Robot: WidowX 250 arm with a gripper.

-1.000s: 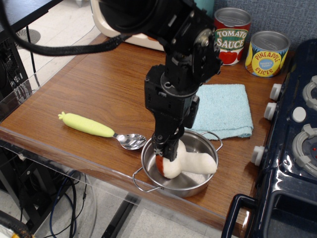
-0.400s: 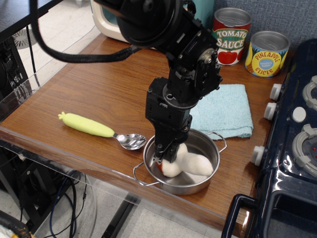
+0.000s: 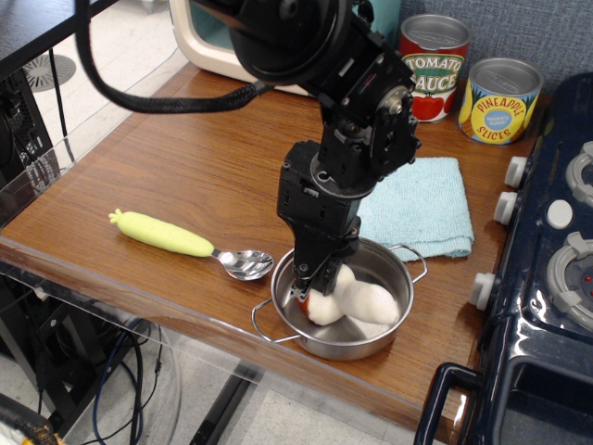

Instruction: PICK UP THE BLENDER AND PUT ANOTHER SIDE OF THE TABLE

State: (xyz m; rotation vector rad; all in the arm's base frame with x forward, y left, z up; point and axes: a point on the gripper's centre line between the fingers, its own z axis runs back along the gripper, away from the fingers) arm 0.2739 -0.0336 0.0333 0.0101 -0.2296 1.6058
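The plush mushroom (image 3: 357, 301) stands in for the blender: a fat white stem lying on its side in the steel two-handled pot (image 3: 389, 264), with a sliver of reddish cap at its left end. My gripper (image 3: 310, 283) reaches down into the pot and its fingers are closed on the cap end of the toy. The toy rests low in the pot. The wooden table (image 3: 195, 158) carries everything.
A yellow-handled spoon (image 3: 185, 241) lies left of the pot. A light blue cloth (image 3: 417, 204) lies behind it. A tomato sauce can (image 3: 434, 67) and a pineapple can (image 3: 498, 100) stand at the back. A dark blue toy stove (image 3: 547, 278) fills the right. A cream appliance (image 3: 208, 42) stands back left.
The gripper has sunk a little deeper into the pot while holding the toy. The pot and toy have shifted slightly to the right.
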